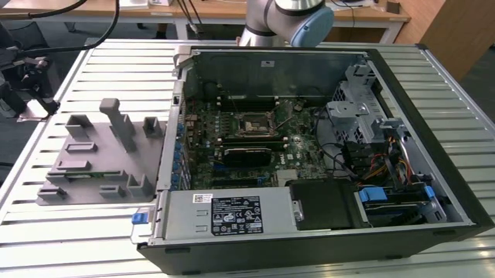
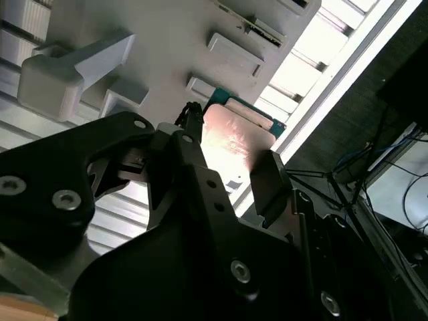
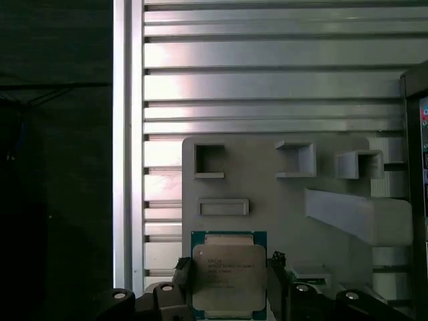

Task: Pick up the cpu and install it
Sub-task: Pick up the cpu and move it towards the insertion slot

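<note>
The cpu, a flat, nearly square chip with a silver-grey metal lid on a green board, sits between the two fingers of the black gripper. The fingers clamp its two opposite edges, spread only as wide as the chip. Its lid faces the first wrist view's camera and lies level. Its slightly longer side runs along the fingers, not across them. Beyond the fingertips lies a pale grey plastic fixture block with square pockets, on a ribbed aluminium table. In the exterior view an open black computer case stands just beside that block.
</note>
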Controlling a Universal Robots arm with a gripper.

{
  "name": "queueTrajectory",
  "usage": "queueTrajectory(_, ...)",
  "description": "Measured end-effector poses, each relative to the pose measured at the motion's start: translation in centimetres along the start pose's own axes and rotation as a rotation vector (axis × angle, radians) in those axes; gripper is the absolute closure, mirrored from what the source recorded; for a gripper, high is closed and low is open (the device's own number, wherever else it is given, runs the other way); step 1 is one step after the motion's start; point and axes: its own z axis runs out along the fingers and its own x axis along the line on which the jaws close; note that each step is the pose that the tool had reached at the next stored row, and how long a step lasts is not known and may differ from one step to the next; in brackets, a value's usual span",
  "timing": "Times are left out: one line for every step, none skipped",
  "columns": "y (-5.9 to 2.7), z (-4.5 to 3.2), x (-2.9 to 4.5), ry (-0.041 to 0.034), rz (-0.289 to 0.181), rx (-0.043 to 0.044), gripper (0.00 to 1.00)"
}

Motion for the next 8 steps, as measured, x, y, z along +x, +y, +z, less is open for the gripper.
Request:
queueTrajectory(0.01,-0.23,0.00,0.0000,0.000,0.0000,0.47)
queueTrajectory(0.01,-0.27,0.00,0.0001,0.000,0.0001,0.47)
queueTrajectory(0.01,-0.28,0.00,0.0001,0.000,0.0000,0.47)
queueTrajectory(0.02,-0.35,0.00,0.0000,0.000,0.0000,0.47)
queueTrajectory(0.02,-0.36,0.00,0.0000,0.000,0.0000,0.47)
queueTrajectory(0.02,-0.39,0.00,0.0000,0.000,0.0001,0.47)
queueTrajectory(0.02,-0.40,0.00,0.0000,0.000,0.0000,0.47)
queueTrajectory(0.02,-0.42,0.00,0.0000,0.000,0.0000,0.47)
